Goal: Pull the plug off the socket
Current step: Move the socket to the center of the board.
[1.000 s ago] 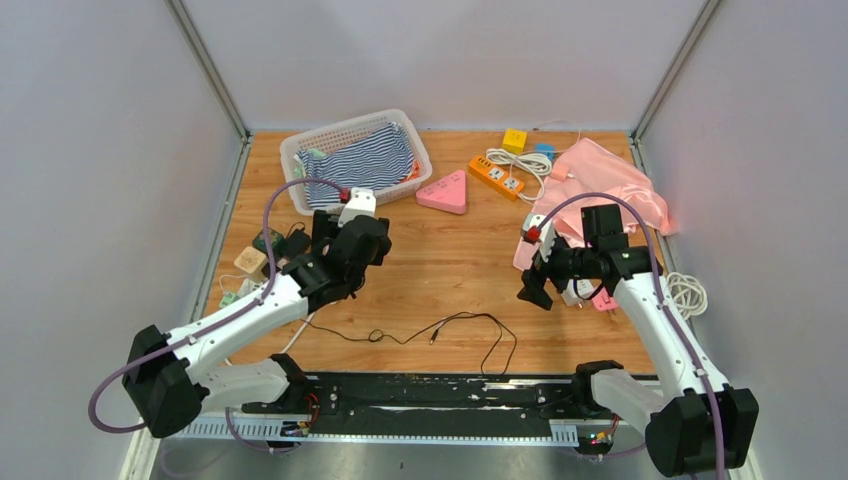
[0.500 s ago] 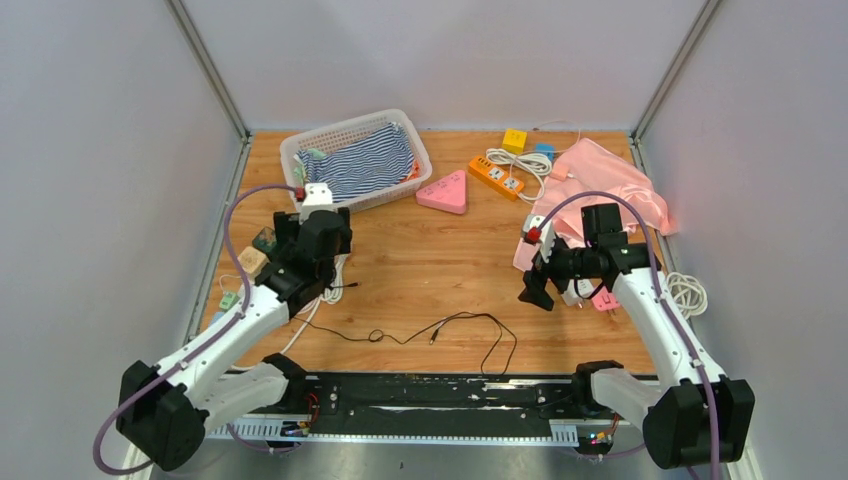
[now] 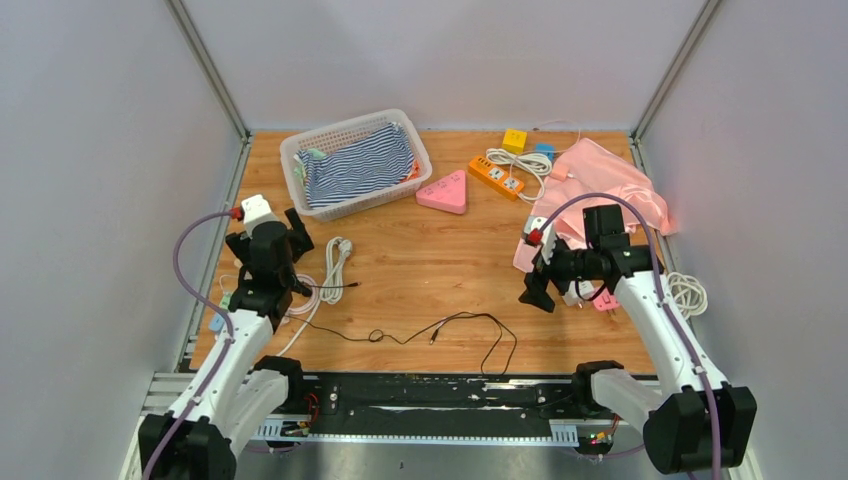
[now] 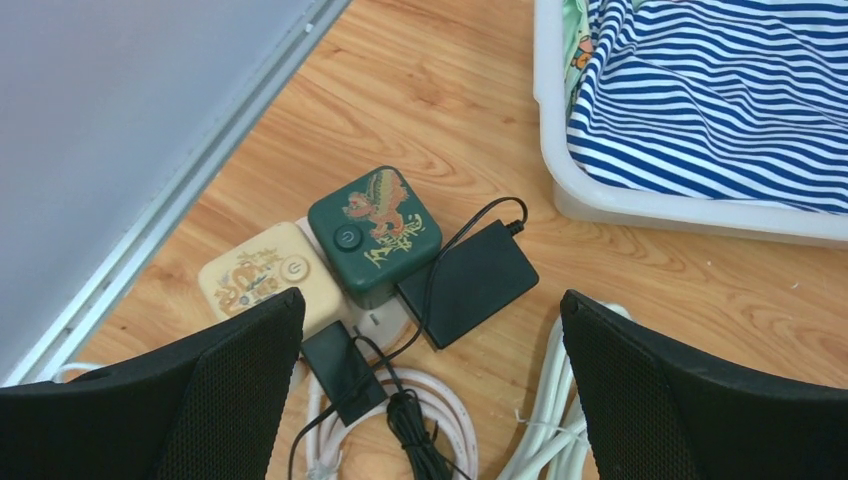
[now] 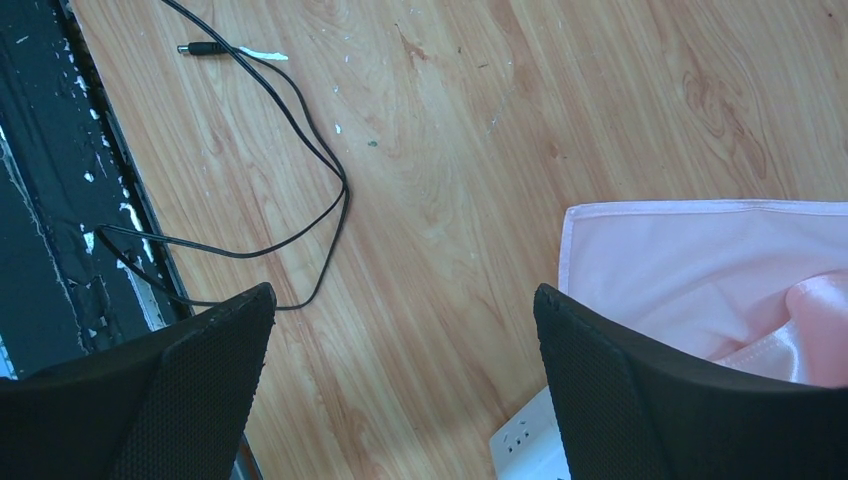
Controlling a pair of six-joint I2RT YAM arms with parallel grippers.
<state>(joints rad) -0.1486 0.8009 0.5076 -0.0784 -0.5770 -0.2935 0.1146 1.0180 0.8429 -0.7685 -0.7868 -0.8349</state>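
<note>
At the table's (image 3: 440, 265) left edge, the left gripper (image 4: 430, 298) hangs with jaws spread wide and empty above a cream cube socket (image 4: 262, 277) and a green cube socket (image 4: 375, 232). The black plug (image 4: 468, 285) sits against the green cube's lower right side. At right, the right gripper (image 5: 405, 300) is also released, holding nothing, beside a pink cloth (image 5: 700, 265).

gap between basket (image 4: 552, 110) and adapter (image 4: 468, 285), possibly passable
</note>
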